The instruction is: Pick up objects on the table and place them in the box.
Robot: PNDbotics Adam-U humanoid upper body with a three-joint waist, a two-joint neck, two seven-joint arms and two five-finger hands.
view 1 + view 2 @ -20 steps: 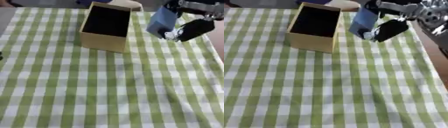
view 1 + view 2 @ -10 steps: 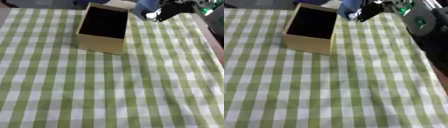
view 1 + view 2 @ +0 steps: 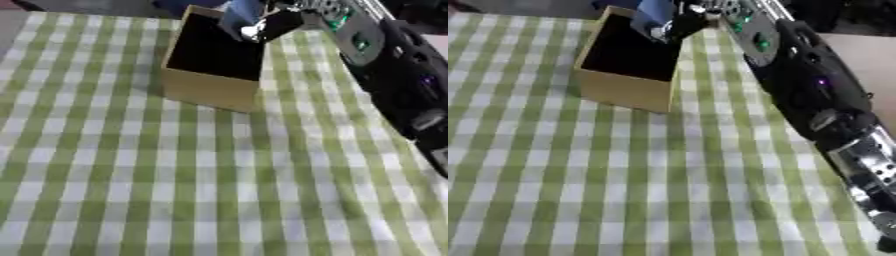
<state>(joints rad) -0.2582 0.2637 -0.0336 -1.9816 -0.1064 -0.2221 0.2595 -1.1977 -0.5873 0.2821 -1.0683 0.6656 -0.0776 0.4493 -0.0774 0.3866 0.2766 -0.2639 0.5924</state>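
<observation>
Starting at the left: the green and white checked tablecloth (image 3: 131, 190) is bare across the near and left side, and my left hand isn't in either view. Further right, at the far end, sits the open tan cardboard box (image 3: 210, 87) with its dark inside. My right hand (image 3: 282, 24) is over the box's far right corner, fingers curled around a chunky blue block. The object hangs at the hand's left, lower end just above the opening. So I'd guess the drop is basically straight down, maybe a nudge left first. The right eye view shows way more of the black forearm (image 3: 815, 100) running toward the near right.
</observation>
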